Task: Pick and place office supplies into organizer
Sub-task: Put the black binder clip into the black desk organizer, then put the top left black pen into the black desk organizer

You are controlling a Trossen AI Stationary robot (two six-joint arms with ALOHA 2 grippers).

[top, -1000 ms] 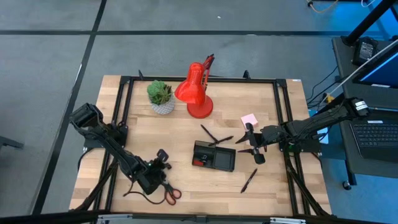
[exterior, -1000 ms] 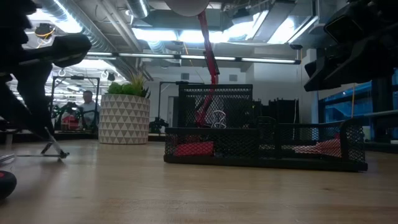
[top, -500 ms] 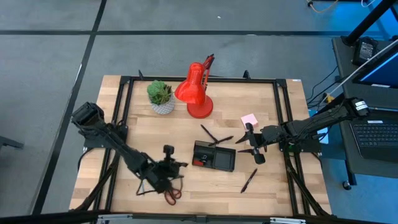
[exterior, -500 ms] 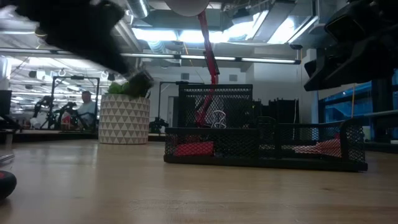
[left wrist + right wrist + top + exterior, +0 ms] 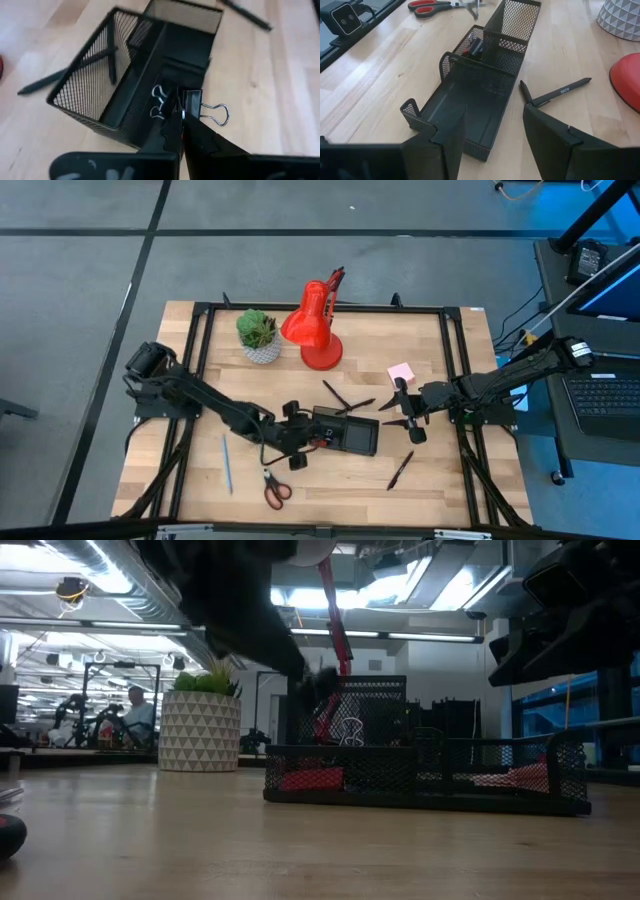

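The black mesh organizer (image 5: 345, 430) sits at the table's middle; a wire-handled clip (image 5: 157, 102) and a small red thing (image 5: 310, 780) lie in its left end. My left gripper (image 5: 181, 122) hovers at that left end (image 5: 303, 442), shut on a black binder clip (image 5: 191, 97). My right gripper (image 5: 495, 145) waits open just off the organizer's right end (image 5: 402, 418). Red-handled scissors (image 5: 272, 490), a blue pen (image 5: 226, 462) and a black pen (image 5: 400, 470) lie flat on the near half of the table. Two black pens (image 5: 340, 395) and a pink pad (image 5: 401, 372) lie beyond the organizer. My left gripper pinches the binder clip's black body (image 5: 190, 102) between its two fingertips, slanting down from the table's left. The clip's silver wire handles (image 5: 216, 112) stick out sideways past the fingers. The clip is lifted clear, right beside the organizer's rim.
A red desk lamp (image 5: 315, 330) and a small potted plant (image 5: 260, 335) stand at the far side. A black metal frame (image 5: 200, 340) runs round the tabletop. Bare wood lies near the front edge, right of the scissors.
My left gripper has swung from the near left, beside the scissors, toward the table's right and up to the organizer's left end, rolling its wrist on the way. The blue pen, hidden under the arm before, now shows on the table. The scissors have stayed put.
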